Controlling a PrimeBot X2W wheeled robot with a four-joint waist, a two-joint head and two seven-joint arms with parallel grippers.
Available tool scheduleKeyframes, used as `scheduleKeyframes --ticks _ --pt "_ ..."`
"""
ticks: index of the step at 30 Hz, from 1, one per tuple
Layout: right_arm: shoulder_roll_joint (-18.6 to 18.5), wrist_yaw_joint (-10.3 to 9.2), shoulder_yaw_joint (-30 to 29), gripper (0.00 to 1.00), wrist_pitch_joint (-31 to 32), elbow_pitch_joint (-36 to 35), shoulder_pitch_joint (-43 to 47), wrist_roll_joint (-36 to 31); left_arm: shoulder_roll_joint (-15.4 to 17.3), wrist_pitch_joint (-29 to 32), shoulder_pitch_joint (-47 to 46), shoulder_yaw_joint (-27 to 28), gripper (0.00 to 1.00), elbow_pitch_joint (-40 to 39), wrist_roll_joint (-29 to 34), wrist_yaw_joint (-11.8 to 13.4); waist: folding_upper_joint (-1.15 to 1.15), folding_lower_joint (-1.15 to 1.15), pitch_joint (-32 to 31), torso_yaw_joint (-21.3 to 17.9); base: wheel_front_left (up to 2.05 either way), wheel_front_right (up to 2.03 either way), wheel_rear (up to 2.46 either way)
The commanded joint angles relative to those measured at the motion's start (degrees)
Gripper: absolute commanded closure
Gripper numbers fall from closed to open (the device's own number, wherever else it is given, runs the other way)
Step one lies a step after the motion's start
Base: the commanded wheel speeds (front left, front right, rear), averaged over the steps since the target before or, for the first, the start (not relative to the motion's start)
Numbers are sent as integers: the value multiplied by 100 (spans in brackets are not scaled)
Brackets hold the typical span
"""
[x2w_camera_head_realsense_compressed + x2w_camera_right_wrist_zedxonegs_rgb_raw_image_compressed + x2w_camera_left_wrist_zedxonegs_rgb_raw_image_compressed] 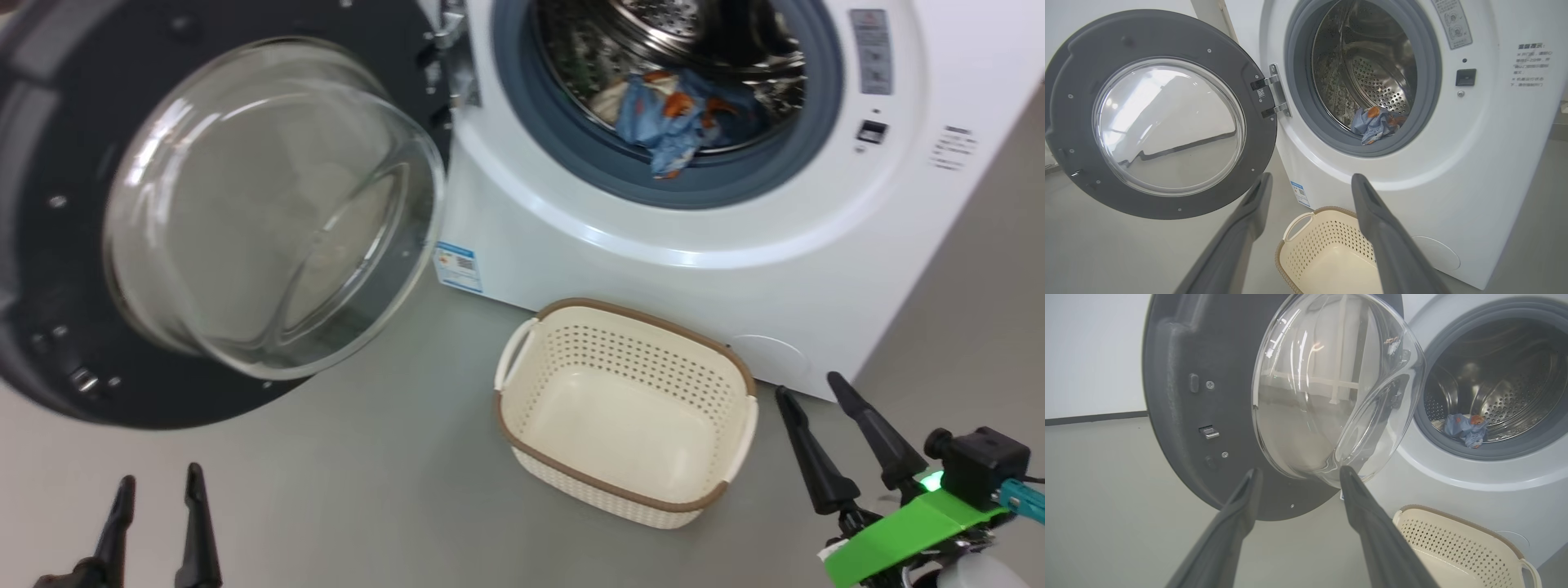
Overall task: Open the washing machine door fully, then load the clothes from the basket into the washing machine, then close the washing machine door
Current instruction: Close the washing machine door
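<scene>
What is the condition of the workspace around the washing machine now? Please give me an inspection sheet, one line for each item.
surface: smooth grey floor.
washing machine door: swung wide open on its hinge, to the left of the washing machine.
clothes: inside the drum, at its front, one end over the grey gasket.
basket: upright on the floor in front of the machine, empty.
clutter: nothing seen.
grippers: left gripper and right gripper both open, holding nothing, touching nothing.
cables: nothing seen on the floor.
surroundings: white wall with a dark skirting.
</scene>
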Motion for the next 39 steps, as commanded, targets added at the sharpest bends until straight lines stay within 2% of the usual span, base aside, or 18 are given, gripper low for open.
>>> scheduleKeyframes --ticks 1,14,25,26,27,29,30,35,39 --pt "-152 32 182 0 -46 -150 -280 13 66 -37 -35 253 0 -238 37 36 0 0 45 412 0 0 0" --pt "-350 32 920 0 -46 39 -1006 196 52 -37 327 415 0 -763 -375 391 0 0 335 548 0 0 0" --pt "-391 32 1009 0 -46 84 -1122 263 52 -37 392 320 0 -984 -493 559 0 0 410 554 0 0 0" --pt "-394 32 988 0 -46 77 -1106 263 52 -37 366 323 8 -995 -499 551 0 0 415 551 0 0 0" --pt "-396 32 963 0 -46 70 -1085 261 52 -37 341 325 56 -1006 -493 539 0 0 418 548 0 0 0" --pt "-395 32 898 0 -46 57 -1033 255 52 -37 294 322 97 -1010 -504 509 0 0 419 542 0 0 0" --pt "-392 32 865 0 -46 48 -1004 249 52 -37 270 323 100 -1014 -496 496 0 0 419 539 0 0 0" --pt "-346 32 698 0 -46 1 -854 209 51 -37 92 330 100 -1024 -883 297 0 0 415 524 0 0 0" --pt "-301 32 597 0 -46 -40 -734 173 51 -37 -228 608 100 -1139 -1789 69 0 0 413 518 0 0 0"
